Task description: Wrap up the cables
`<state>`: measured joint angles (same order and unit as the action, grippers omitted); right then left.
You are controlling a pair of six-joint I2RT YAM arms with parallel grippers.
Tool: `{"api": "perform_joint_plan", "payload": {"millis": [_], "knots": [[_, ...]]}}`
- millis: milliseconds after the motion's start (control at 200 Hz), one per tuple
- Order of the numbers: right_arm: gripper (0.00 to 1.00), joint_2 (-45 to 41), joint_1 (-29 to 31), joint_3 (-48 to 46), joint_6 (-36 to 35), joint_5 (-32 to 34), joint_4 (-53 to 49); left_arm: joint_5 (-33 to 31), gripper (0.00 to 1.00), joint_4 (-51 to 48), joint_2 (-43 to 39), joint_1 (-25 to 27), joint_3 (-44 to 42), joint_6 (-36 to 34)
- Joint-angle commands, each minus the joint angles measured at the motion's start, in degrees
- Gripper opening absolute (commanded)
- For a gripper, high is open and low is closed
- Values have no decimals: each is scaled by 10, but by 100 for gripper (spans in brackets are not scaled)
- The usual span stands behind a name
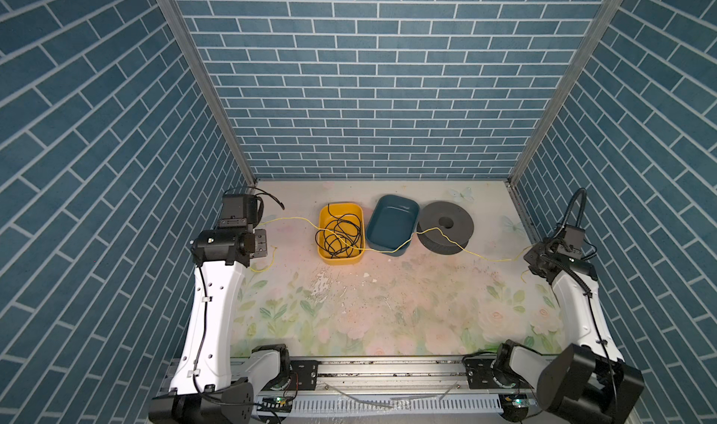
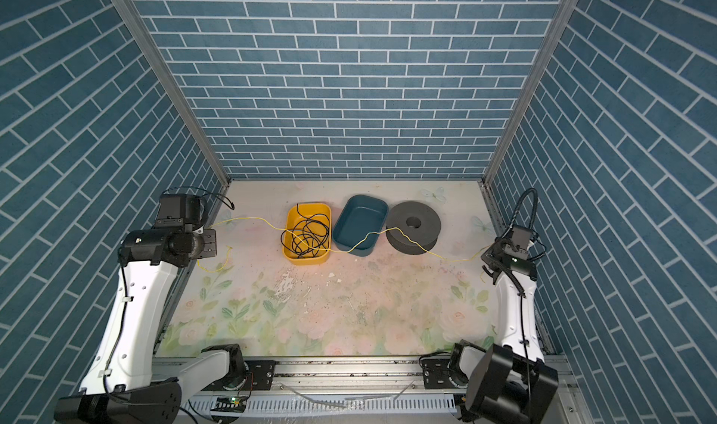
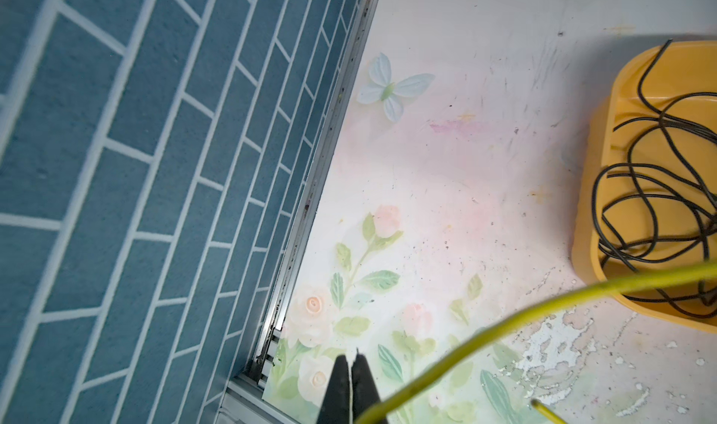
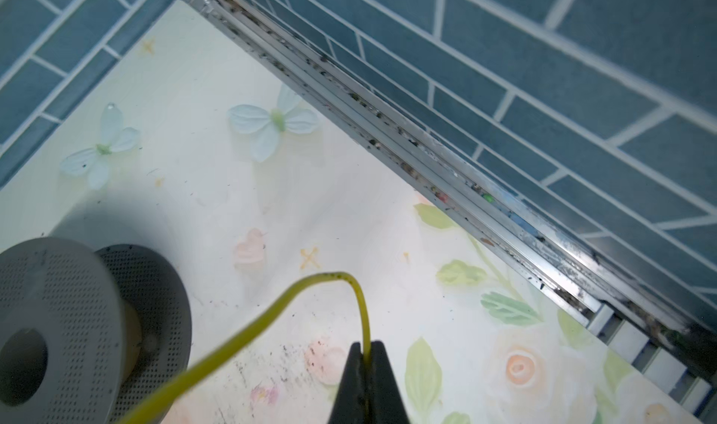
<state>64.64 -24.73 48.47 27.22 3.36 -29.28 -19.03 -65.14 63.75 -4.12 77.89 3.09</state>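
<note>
The left gripper (image 3: 351, 364) and right gripper (image 4: 364, 350) clamp shut near the ends of the yellow cable (image 4: 364, 317), which sags between them over the yellow tray (image 1: 341, 260), blue tray (image 1: 392, 216) and grey spool (image 1: 461, 216); winding looks unstarted, so next the strand needs laying around the spool's core.

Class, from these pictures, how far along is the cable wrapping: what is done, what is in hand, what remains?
Done: the yellow cable is lifted, pinched near its ends by the shut left gripper and right gripper. In hand: it spans the yellow tray, blue tray and grey spool. Left: apparently all winding, no turns show on the spool; black wires lie loose in the yellow tray.
</note>
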Motion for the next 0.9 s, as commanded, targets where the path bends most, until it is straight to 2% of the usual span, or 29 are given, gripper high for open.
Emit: {"api": "perform_joint_plan", "payload": {"millis": [0, 120, 260, 385, 435, 520, 580, 690, 770, 825, 890], "knots": [[0, 14, -77, 1, 33, -102, 45, -24, 0, 1, -15, -11, -2, -4], [0, 11, -86, -1, 31, -123, 44, 5, 0, 1, -11, -11, 1, -1], [0, 5, -71, -4, 17, -124, 39, 79, 1, -4, 3, -9, 11, -3], [0, 14, -17, 1, -15, -88, 32, 116, 2, -6, -1, 3, 12, -5], [0, 22, 4, 6, -27, -55, 26, 120, 2, -7, -4, 16, 11, -4], [2, 33, 25, 12, -39, -37, 19, 120, 3, -18, -5, 47, 16, 0], [10, 32, 34, 14, -43, -27, 18, 125, 3, -25, -5, 77, 21, 7], [42, 18, 49, 10, -52, -17, 18, 122, 4, -28, -8, 130, 29, 27], [62, 7, 60, 5, -53, -11, 17, 118, 4, -25, -12, 167, 29, 44], [70, 2, 69, 4, -53, -7, 15, 108, 4, -21, -15, 196, 26, 58], [72, -5, 81, 4, -53, -9, 11, 102, 5, -12, -16, 228, 16, 72]]}}
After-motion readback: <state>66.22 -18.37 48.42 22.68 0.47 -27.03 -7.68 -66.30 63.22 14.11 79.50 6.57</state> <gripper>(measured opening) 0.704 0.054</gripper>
